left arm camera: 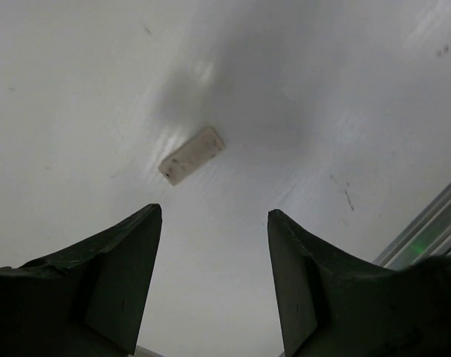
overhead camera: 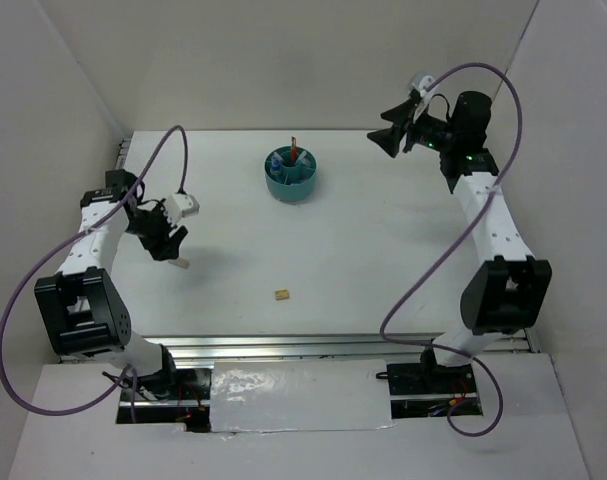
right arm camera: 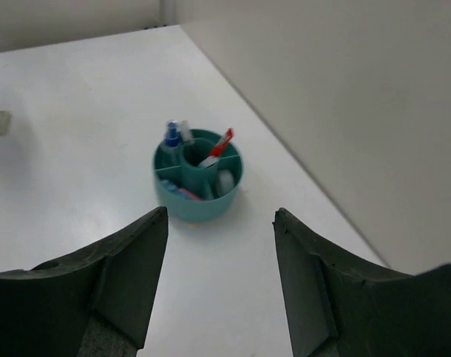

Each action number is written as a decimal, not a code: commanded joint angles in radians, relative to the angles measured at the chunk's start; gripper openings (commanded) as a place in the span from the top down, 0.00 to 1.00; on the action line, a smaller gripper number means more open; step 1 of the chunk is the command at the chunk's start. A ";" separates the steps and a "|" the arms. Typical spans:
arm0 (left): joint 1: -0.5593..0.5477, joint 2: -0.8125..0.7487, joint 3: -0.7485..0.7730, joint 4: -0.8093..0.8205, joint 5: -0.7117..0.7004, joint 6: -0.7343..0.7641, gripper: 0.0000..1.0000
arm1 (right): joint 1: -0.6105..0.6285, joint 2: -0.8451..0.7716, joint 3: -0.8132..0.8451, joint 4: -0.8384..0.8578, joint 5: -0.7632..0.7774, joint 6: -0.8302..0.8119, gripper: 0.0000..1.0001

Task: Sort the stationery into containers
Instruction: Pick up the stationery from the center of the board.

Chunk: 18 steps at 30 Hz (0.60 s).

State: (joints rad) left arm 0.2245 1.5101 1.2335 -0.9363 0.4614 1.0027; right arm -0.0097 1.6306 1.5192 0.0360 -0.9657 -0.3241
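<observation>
Top external view: a round teal plastic desk organiser (overhead camera: 291,175) with a central cup and divided outer compartments stands on the white tabletop (overhead camera: 383,260) toward 12 o'clock from its centre; a thin stick-like item rises upright from it. A tiny tan block (overhead camera: 282,295) lies alone on the tabletop at 6 o'clock of the organiser, well apart from it and from both arms. The left fingers (overhead camera: 168,240) hang at the 9 o'clock side of the tabletop, pointed down; a second small pale tan block (overhead camera: 181,264) lies just beside them at 5 o'clock. In the left wrist view these dark fingers (left arm camera: 140,253) are spread apart and hold nothing; the pale block (left arm camera: 192,155) lies flat and slanted on the tabletop beyond the tips, in line with the gap and apart from both fingers. The right fingers (overhead camera: 388,135) are raised at about 2 o'clock of the organiser, aimed toward it; in the right wrist view they (right arm camera: 147,245) are likewise released and empty, and the teal organiser (right arm camera: 198,178) shows above the gap between them, near the wall. A blue-capped pen (right arm camera: 171,134) and a grey-capped pen (right arm camera: 186,134) stand at its 11 o'clock edge; a red-and-white pen (right arm camera: 219,145) leans toward 1 o'clock; small pink and blue pieces (right arm camera: 179,192) lie in the 7 o'clock compartment; a pale roundish item (right arm camera: 225,182) sits in the 4 o'clock one, too blurred to name.
</observation>
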 commanded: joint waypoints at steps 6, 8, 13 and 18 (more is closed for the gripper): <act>-0.004 0.054 -0.095 -0.013 -0.069 0.442 0.34 | 0.017 -0.230 -0.227 -0.527 0.081 -0.090 0.37; -0.005 0.081 -0.080 0.004 -0.064 0.461 0.35 | 0.016 -0.264 -0.295 -0.524 0.096 -0.087 0.37; -0.042 0.137 -0.091 0.069 -0.092 0.513 0.35 | -0.015 -0.325 -0.364 -0.495 0.148 -0.055 0.37; -0.134 0.093 -0.192 0.273 -0.229 0.496 0.36 | -0.026 -0.330 -0.366 -0.510 0.197 -0.041 0.37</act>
State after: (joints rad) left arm 0.1360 1.6379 1.0821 -0.7708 0.2981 1.4635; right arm -0.0273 1.3418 1.1450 -0.4664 -0.8047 -0.3809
